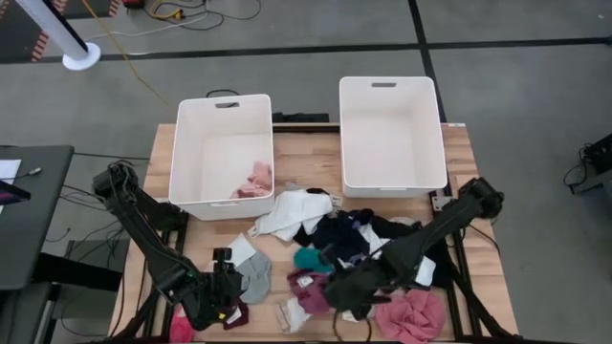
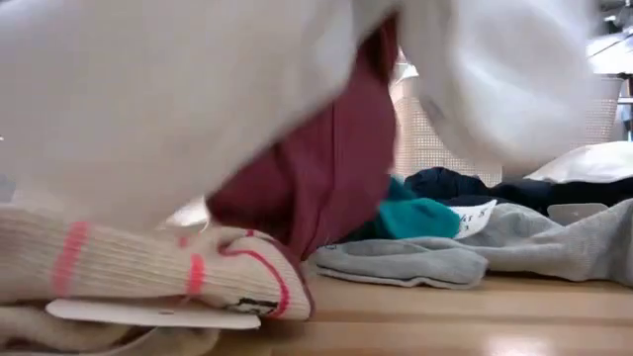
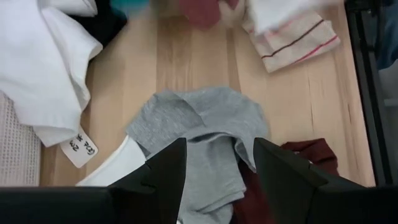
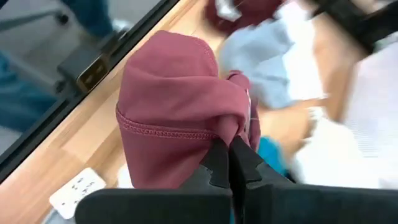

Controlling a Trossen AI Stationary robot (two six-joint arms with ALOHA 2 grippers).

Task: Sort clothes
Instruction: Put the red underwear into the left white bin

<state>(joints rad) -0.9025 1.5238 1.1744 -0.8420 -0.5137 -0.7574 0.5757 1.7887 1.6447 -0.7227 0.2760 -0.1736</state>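
Note:
The clothes lie in a loose heap on the wooden table (image 1: 478, 162): white (image 1: 292, 212), navy (image 1: 339, 234), teal (image 1: 311, 258) and pink (image 1: 411, 315) pieces. My right gripper (image 4: 230, 158) is near the front middle, shut on a maroon garment (image 4: 174, 106). At the front left my left gripper (image 3: 214, 165) stands open over a grey garment (image 3: 199, 130) that lies flat on the wood. Nothing shows between the left fingers. A cream striped sock (image 2: 148, 267) lies on the table close to the low camera. My right gripper pinches a bunched fold of the maroon garment beside its stitched hem (image 4: 208, 134) between its two shut fingers, several layers gathered. The fingers slant down from the table's right side. The cloth bulges over the fingers and hangs slack (image 2: 326, 178); whether its lower end touches the table, I cannot tell.
Two white bins stand at the back: the left bin (image 1: 191, 143) holds a pink piece (image 1: 253, 180), the right bin (image 1: 435, 134) shows only its bare floor. A paper tag (image 3: 79, 147) hangs off a white garment near my left gripper.

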